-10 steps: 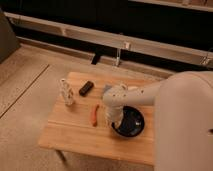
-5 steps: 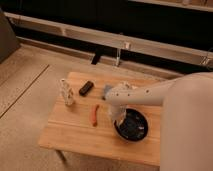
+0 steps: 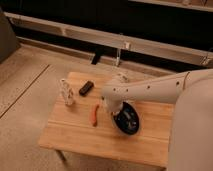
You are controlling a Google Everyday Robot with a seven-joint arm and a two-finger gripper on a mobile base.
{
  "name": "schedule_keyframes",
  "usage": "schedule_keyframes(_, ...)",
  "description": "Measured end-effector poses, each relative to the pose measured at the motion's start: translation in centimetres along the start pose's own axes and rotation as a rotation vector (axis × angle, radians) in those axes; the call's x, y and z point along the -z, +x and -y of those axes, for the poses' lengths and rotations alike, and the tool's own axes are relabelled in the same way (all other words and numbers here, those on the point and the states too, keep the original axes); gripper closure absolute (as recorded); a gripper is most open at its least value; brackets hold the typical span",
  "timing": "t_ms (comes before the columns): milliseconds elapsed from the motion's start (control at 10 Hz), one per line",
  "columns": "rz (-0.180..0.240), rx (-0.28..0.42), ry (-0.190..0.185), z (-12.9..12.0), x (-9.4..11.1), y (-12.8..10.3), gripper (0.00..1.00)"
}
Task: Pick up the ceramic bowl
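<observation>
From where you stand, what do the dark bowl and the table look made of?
The bowl looks like glazed ceramic: glossy black, with pale specks. The table looks like light wood, with plank seams and a matte finish. The tool is down at the bowl's left rim.

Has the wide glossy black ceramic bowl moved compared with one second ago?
Yes. The wide glossy black ceramic bowl now tilts, raised off the wooden table, still right of the orange stick. The gripper is at its left rim.
</observation>
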Motion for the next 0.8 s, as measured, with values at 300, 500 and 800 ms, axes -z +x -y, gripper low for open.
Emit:
schedule_keyframes(300, 0.057, 0.019, 0.005, -0.5, 2.4, -1.0, 1.0)
schedule_keyframes(500, 0.098, 0.023, 0.01, -0.3, 4.4, -1.9, 1.0)
schedule_keyframes(800, 0.107, 0.02, 0.011, -0.1, 4.9, -2.2, 1.0)
